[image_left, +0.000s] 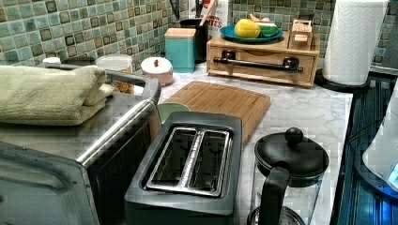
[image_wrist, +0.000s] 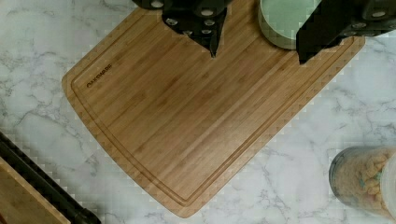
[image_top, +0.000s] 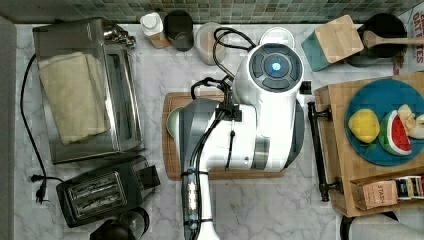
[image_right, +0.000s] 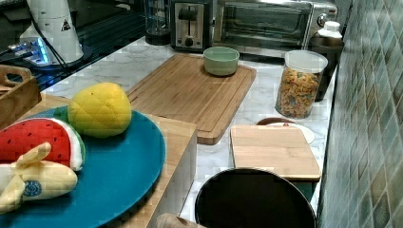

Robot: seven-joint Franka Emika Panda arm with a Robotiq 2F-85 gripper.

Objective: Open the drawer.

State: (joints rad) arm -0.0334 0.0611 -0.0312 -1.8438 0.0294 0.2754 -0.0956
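Note:
The light-wood drawer (image_left: 260, 70) sits shut in its wooden unit at the back of the left view, its long black bar handle (image_left: 256, 63) across the front. In the top view the handle (image_top: 316, 150) runs along the unit's left side, just right of my white arm (image_top: 250, 115). My gripper (image_wrist: 257, 56) hangs open above the brown cutting board (image_wrist: 187, 121), nothing between its black fingers (image_wrist: 205, 28). In the wrist view the handle (image_wrist: 42, 186) and a strip of drawer wood (image_wrist: 18, 203) show at a corner, well apart from the fingers.
A green bowl (image_right: 221, 61) stands on the cutting board. A blue plate (image_top: 385, 95) with toy fruit rests on the drawer unit. Toaster (image_top: 97, 192), toaster oven (image_top: 85, 90), pasta jar (image_right: 299, 85), teal box (image_left: 180, 47), paper towel roll (image_left: 354, 42) and a glass pot (image_left: 288, 168) ring the counter.

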